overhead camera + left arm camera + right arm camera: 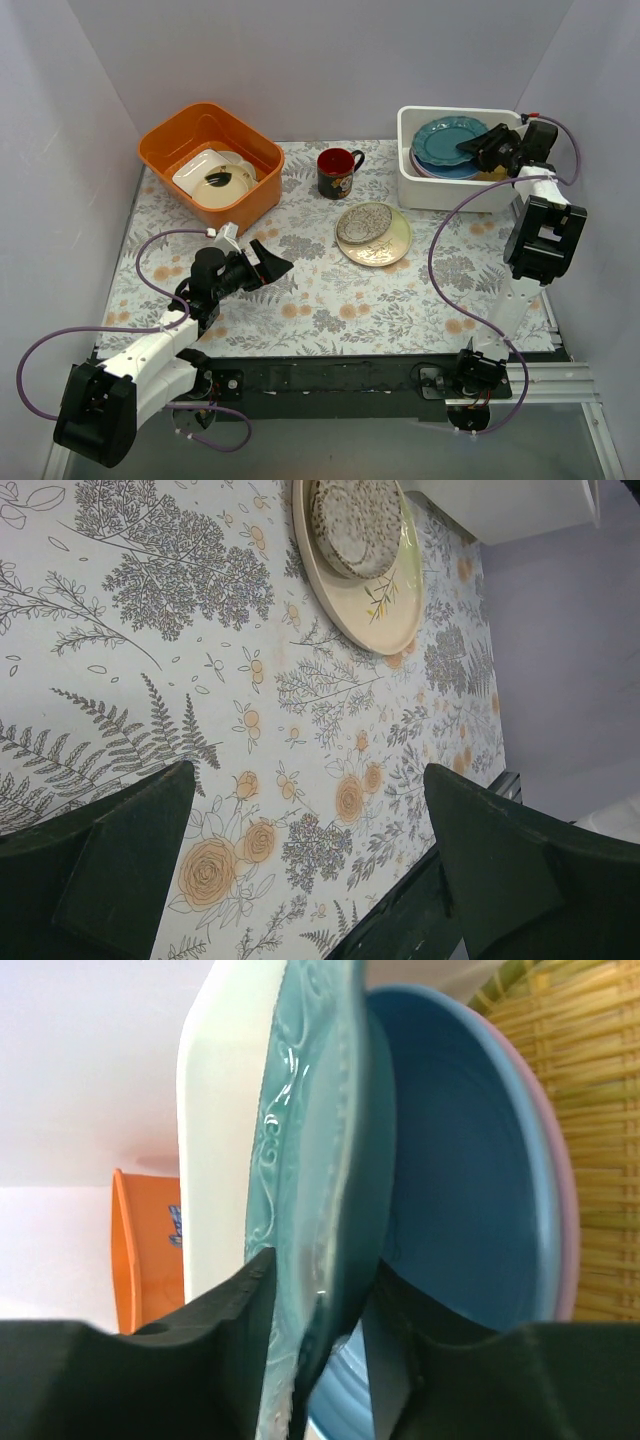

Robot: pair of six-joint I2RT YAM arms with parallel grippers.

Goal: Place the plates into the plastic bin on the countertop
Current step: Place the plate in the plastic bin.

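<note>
In the white plastic bin [405, 150] at the back right, a teal plate [448, 135] lies tilted on a blue plate [460, 1140], a pink plate [565, 1190] and a yellow woven one [600, 1110]. My right gripper [320, 1263] straddles the teal plate's [320, 1110] rim. One finger touches its upper face. A narrow gap separates the other finger from its underside. On the countertop [300, 300] a grey patterned plate [365, 222] rests on a cream plate [385, 248]. My left gripper [272, 262] hovers open and empty over the cloth, left of that stack [355, 520].
An orange tub [165, 150] with white dishes [215, 178] stands at the back left. A dark mug [337, 172] sits between it and the bin. Pale walls close in the sides and back. The table's front edge runs well away from my left gripper [308, 770].
</note>
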